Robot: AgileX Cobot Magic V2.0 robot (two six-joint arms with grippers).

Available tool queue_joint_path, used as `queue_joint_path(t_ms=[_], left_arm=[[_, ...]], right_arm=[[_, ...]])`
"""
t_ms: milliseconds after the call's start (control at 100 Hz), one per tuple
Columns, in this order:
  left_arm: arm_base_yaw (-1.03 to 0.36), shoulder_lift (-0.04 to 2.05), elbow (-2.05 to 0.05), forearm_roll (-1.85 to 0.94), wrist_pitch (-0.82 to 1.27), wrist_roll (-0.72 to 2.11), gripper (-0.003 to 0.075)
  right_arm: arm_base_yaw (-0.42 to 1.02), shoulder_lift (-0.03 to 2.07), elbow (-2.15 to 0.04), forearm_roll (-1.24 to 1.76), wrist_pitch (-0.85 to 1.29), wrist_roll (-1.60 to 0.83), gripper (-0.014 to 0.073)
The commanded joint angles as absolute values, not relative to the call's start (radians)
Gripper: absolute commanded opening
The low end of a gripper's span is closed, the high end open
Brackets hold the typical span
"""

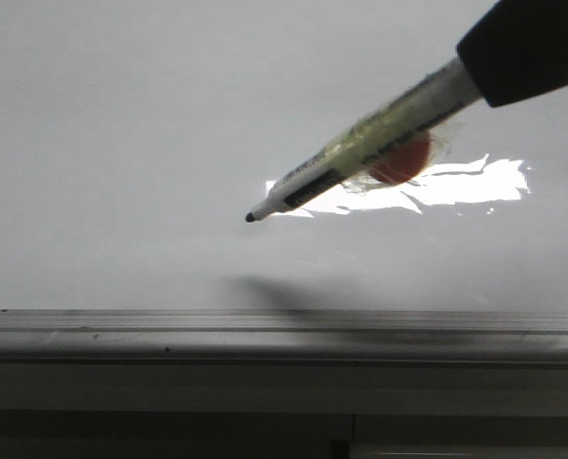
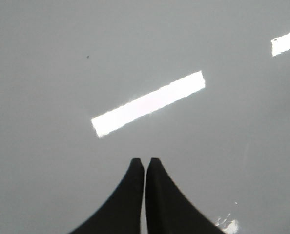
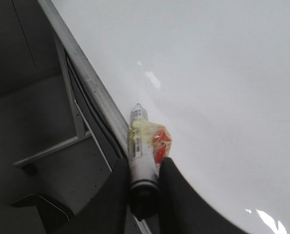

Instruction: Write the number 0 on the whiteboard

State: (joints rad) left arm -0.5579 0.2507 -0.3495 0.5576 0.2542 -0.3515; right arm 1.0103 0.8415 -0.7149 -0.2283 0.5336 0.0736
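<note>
While no black zero shows yet on the glossy pale whiteboard (image 1: 121, 124), we see the right end effector (image 3: 144, 168) clamped on a white, tape-wrapped marker (image 1: 360, 153); its tip seems just off the surface. Pressing unevenly could skip strokes or twist the marker. The left end effector (image 2: 145, 163) hangs closed, empty.

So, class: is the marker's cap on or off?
Off. The marker, held between the right gripper's fingers, shows its bare dark tip above the whiteboard.
</note>
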Motion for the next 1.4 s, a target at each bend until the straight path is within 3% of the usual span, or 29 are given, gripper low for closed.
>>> queue_joint_path(t_ms=[0, 340, 1390], left_arm=[[-0.556, 0.257, -0.378, 0.555, 0.179, -0.363, -0.002], [-0.556, 0.257, -0.378, 0.533, 0.181, -0.363, -0.002], [-0.556, 0.257, -0.378, 0.533, 0.179, -0.363, -0.002]], right_arm=[[1.005, 0.858, -0.745, -0.252, 0.412, 0.073, -0.0069], [1.005, 0.889, -0.745, -0.254, 0.292, 0.073, -0.0069], [0.912, 0.968, -0.747, -0.438, 0.283, 0.071, -0.0068]])
